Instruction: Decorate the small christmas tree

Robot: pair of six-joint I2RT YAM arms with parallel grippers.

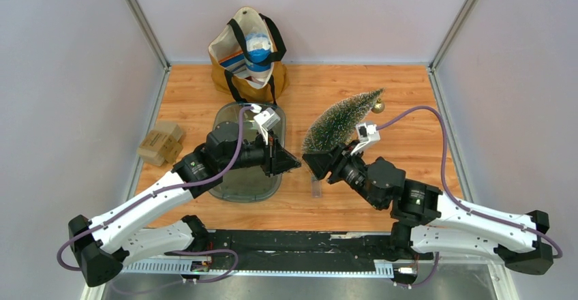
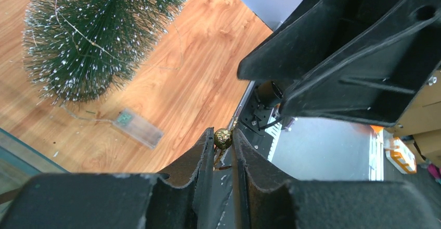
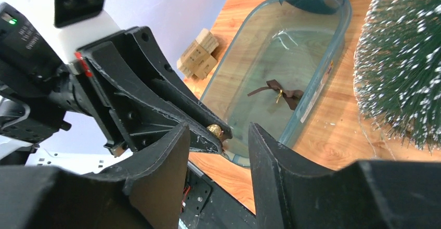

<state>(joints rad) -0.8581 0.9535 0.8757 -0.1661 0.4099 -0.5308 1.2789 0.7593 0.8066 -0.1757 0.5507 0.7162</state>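
From my seat, the left arm (image 1: 157,191) reaches in from 7 o'clock, elbow bent out to the left, and its wrist is turned so the left tool (image 1: 292,164) points towards 3 o'clock. That tool is clenched on a small gold ball (image 2: 223,138), pinched right at the fingertips. The right arm (image 1: 470,218) comes in from 5 o'clock, forearm raised, and its right tool (image 1: 312,160) points towards 9 o'clock, nose to nose with the left one above the middle of the worktop (image 1: 409,95). Its fingers (image 3: 161,156) stand apart, released, grasping nothing; in its own camera the ball shows in the gap between them, and I cannot tell whether they touch it.

The tree (image 1: 344,119) lies on its side on the worktop at 1 o'clock from the two tools, with its wide base nearest them and its tip towards 2 o'clock. A second gold ball (image 1: 377,107) sits by the tip. A brown bow (image 3: 278,91) lies in the tray. A small clear box (image 2: 138,127) rests on the wood near the tree's base
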